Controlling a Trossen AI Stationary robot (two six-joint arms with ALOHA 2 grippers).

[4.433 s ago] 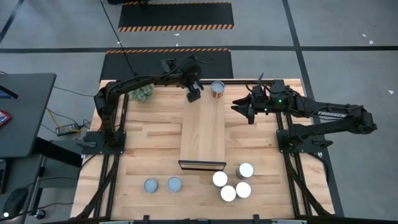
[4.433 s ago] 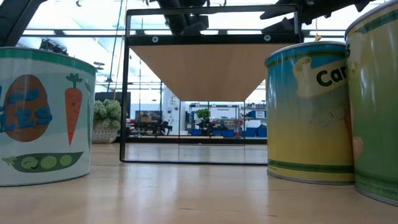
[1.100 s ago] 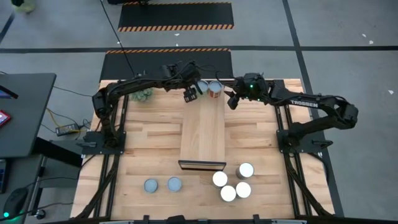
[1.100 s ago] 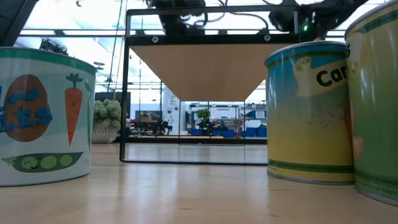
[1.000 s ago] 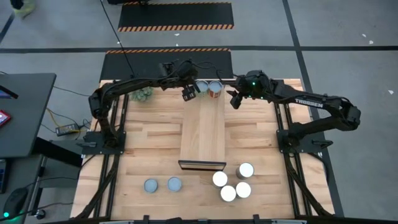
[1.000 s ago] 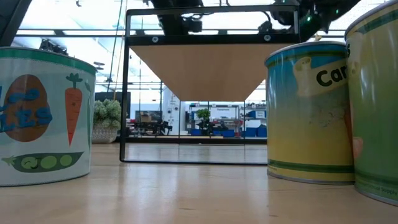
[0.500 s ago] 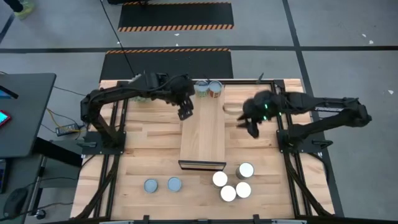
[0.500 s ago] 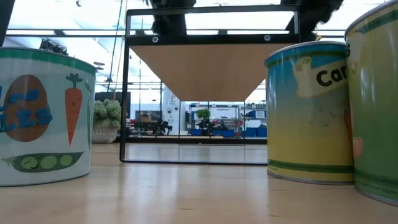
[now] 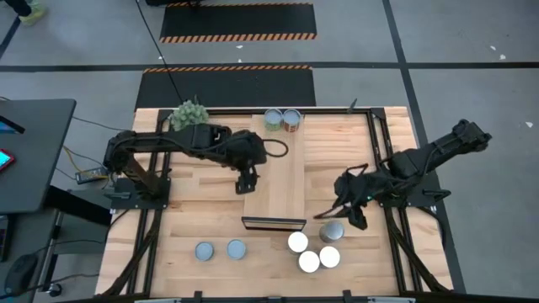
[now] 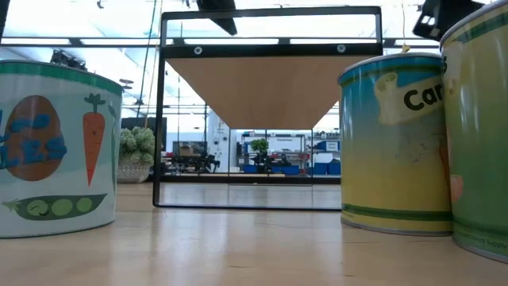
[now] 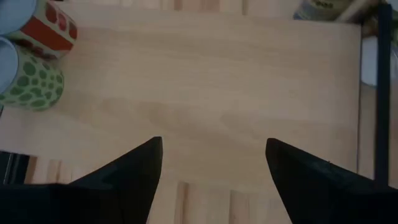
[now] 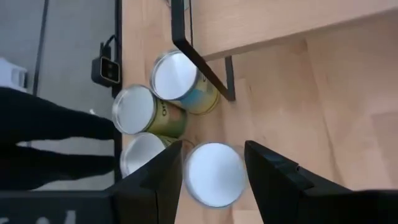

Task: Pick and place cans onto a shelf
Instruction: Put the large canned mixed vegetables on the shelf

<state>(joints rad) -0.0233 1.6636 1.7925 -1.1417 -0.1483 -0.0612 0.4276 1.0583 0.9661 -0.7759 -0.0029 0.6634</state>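
Observation:
The shelf (image 9: 274, 181) is a light-wood plank raised on a black frame (image 10: 258, 17) at the table's middle. Two cans (image 9: 274, 119) (image 9: 291, 119) stand on its far end; the left wrist view shows them as a green-dotted can (image 11: 31, 78) and a red one (image 11: 55, 31). Two blue-grey-topped cans (image 9: 205, 251) (image 9: 237, 249) stand on the table near left, and several white-topped cans (image 9: 313, 248) near right. My left gripper (image 9: 245, 183) hovers open over the shelf's left edge. My right gripper (image 9: 330, 212) hovers open above a white-topped can (image 12: 214, 174).
A green spiky plant ball (image 9: 189, 113) sits at the far left corner of the table. The frame's near leg (image 12: 205, 62) stands close to the white-topped cans. Bare tabletop lies left and right of the shelf (image 9: 202, 210).
Both grippers have left the two cans at the shelf's far end. My left gripper has come toward the near edge along the shelf's left side. My right gripper has swung out toward the right edge, then toward the near edge, ending above the white-topped cans.

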